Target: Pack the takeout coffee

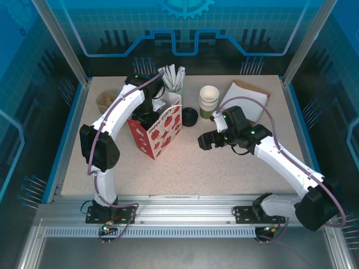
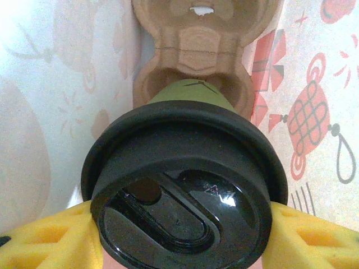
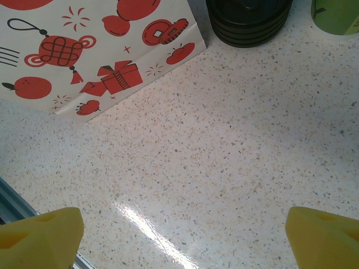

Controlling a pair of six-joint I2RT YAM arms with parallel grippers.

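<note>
Judged past halfway: already lidded, already lowered inside the red-printed paper bag (image 1: 160, 131), not yet released. Gripped the takeout coffee (image 2: 190, 95) in the left hand (image 2: 182, 238), pressed yellow fingers (image 2: 45, 238) against both sides of the black lid (image 2: 185, 185). Held it straight beyond the fingertips, base down toward the nearer socket of a brown pulp carrier (image 2: 202, 45) lying at the bag's bottom. Could not tell whether seated in that socket or just above it. Left to do, by guess: settle the base into the socket, open up, back out of the bag without dragging the cup along or snagging the rim. Reached the left arm forward, bent steeply down at the wrist, dipped the hand into the bag's open top as seen from overhead. Parked the right hand (image 3: 182, 235) empty and spread wide, well above bare desk (image 3: 224, 140), touching nothing. Faced the bag's lower corner ahead and to that hand's left, with a stack of black lids (image 3: 247, 22) ahead and slightly right. Stretched the right arm across toward the bag's side, near but apart. Possibly placed to steady the bag; only a guess.
</note>
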